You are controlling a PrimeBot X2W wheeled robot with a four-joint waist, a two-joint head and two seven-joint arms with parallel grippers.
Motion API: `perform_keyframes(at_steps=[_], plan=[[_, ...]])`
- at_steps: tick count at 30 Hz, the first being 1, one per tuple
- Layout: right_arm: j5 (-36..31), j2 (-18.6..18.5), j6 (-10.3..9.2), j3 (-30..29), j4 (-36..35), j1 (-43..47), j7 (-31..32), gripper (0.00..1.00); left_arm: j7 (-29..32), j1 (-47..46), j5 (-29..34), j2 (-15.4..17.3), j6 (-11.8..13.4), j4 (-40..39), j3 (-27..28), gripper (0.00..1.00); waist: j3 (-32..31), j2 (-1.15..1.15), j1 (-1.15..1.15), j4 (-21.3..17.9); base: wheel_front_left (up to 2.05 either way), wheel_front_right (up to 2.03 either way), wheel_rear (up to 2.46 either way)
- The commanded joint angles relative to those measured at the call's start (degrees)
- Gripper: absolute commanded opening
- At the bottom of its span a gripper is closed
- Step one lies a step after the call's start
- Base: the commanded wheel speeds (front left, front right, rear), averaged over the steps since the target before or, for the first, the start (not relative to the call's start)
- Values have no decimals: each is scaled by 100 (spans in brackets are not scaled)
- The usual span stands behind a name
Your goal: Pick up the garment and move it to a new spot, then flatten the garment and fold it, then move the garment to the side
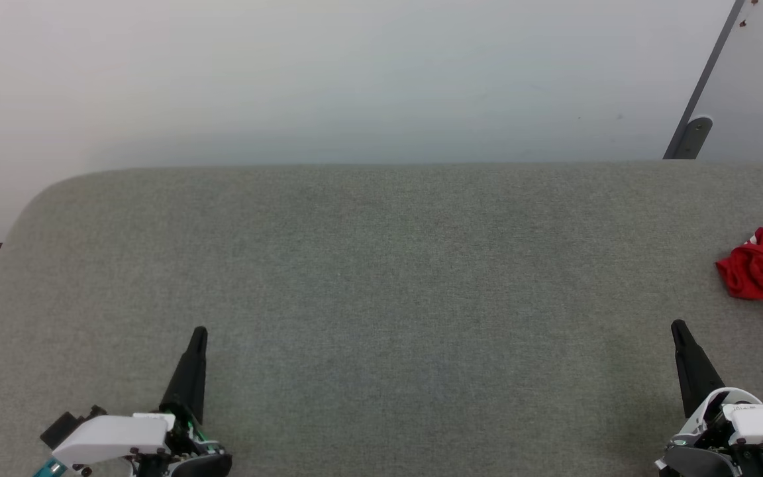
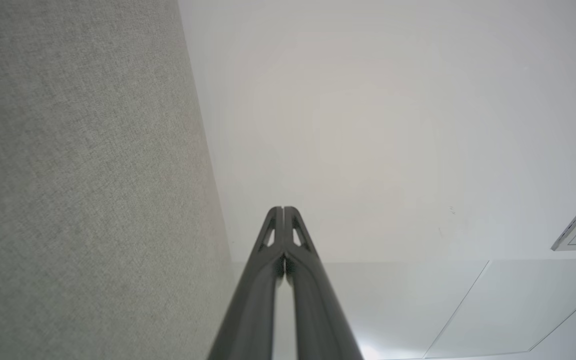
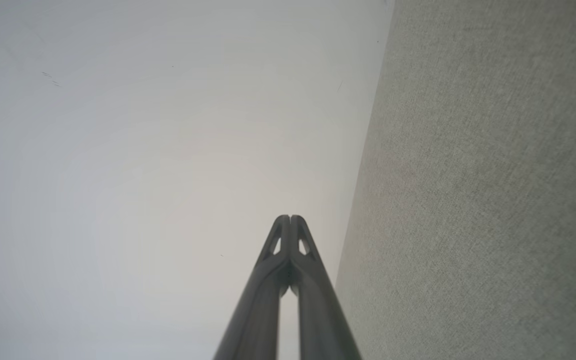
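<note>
Garment (image 1: pixel 762 268) lay bunched at the right edge of the wide grey surface (image 1: pixel 381 278).
Left gripper (image 1: pixel 199 331) and right gripper (image 1: pixel 677 326) rested apart from it, jaws pressed together; a shallow pinch there might drag the cloth off the edge.

The garment (image 1: pixel 762 268) lay bunched at the right edge of the head view, which cut it off, so its full shape and its front could not be told. The grey surface (image 1: pixel 381 278) ran out past the left, right and bottom edges. The wrist housings behind the left end effector (image 1: pixel 199 331) and right end effector (image 1: pixel 677 326) were cropped at the bottom. In both wrist views the finger bases were blurred.
</note>
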Motion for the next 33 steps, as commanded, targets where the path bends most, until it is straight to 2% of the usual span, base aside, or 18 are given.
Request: perform_keyframes(at_steps=[1,33], plan=[[18,20,-6,-4,2,-17,14,0,8,-48,0,-9,-20,5,16,0,0,-1,0,0,0,0,0],[20,20,-6,-1,2,-17,12,0,61,-55,68,-47,-19,7,69,0,0,-1,0,0,0,0,0]])
